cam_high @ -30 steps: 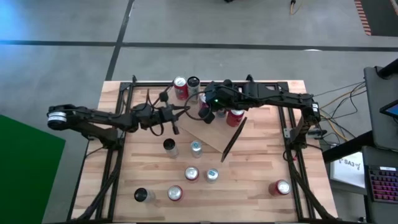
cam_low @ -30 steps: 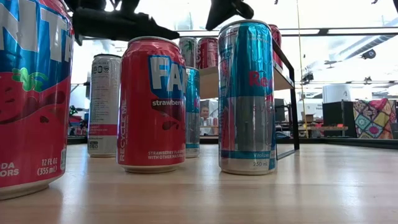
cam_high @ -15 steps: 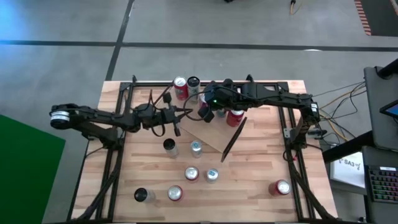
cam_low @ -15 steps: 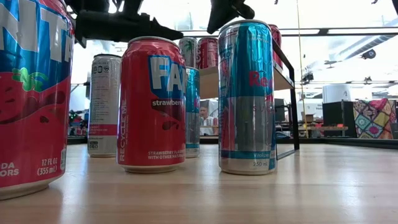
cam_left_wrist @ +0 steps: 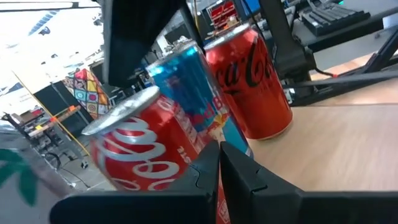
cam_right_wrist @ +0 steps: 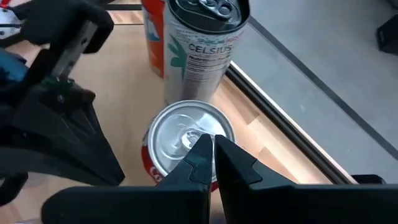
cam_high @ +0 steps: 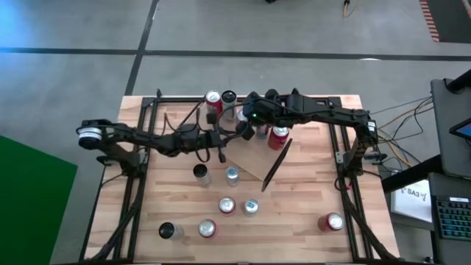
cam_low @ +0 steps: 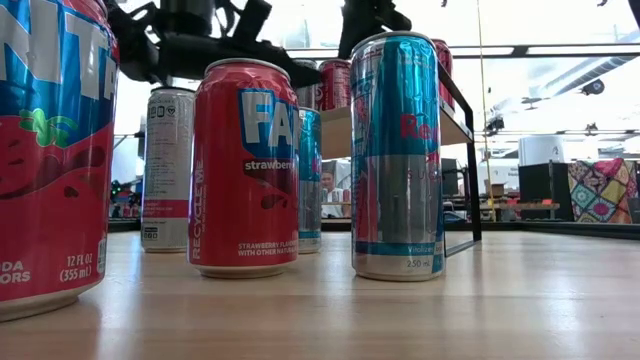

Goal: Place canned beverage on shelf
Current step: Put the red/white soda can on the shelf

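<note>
The shelf [cam_high: 254,158] stands slantwise at the table's far middle, with black end frames [cam_low: 470,170]. On it stand a Coca-Cola can [cam_left_wrist: 146,155], a blue Red Bull can [cam_left_wrist: 189,87] and a second Coca-Cola can [cam_left_wrist: 252,81]. My left gripper [cam_left_wrist: 219,155] is shut and level, its tips beside the nearest Coca-Cola can's side. My right gripper [cam_right_wrist: 211,146] is shut and slants down over that same can's silver top [cam_right_wrist: 180,134]. In the high view the two grippers [cam_high: 234,129] [cam_high: 249,131] meet over the shelf's middle. My left gripper's shut tips stand right at the near Coca-Cola can's side [cam_left_wrist: 186,168], coming level from the table's left; I cannot tell whether they touch it. My right gripper's shut tips lie over the can's top by the tab [cam_right_wrist: 189,138], from above; I cannot tell whether they touch it.
A Celsius can [cam_right_wrist: 199,50] and a red can [cam_high: 213,103] also stand on the shelf, at its left end. Several loose cans stand on the near half of the table [cam_high: 309,206], among them a strawberry Fanta [cam_low: 245,165] and a Red Bull [cam_low: 397,155].
My left gripper has moved toward the table's right edge and slightly down, closing on the Coca-Cola can at the shelf's middle. It has stayed shut and level.
</note>
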Action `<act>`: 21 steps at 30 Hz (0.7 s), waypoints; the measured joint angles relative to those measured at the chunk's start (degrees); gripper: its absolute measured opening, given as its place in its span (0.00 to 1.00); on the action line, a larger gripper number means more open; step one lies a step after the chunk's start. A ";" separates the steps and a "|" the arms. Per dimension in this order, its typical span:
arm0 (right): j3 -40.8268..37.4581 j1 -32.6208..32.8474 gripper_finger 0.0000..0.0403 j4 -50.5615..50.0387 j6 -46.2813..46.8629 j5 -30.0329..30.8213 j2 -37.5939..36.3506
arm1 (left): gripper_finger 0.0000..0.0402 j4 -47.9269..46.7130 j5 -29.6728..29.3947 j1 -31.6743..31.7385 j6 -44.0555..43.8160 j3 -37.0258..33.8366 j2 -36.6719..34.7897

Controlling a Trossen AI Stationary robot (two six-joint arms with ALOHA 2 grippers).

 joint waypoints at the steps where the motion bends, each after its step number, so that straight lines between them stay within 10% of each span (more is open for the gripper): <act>1: 0.00 -0.16 0.02 -0.30 -0.01 0.04 0.00 | 0.00 -0.01 -0.14 0.00 0.00 0.31 0.72; 21: -1.06 -0.68 0.02 -0.33 -0.60 1.31 0.00 | 0.00 -0.20 -0.68 0.07 0.31 1.27 2.19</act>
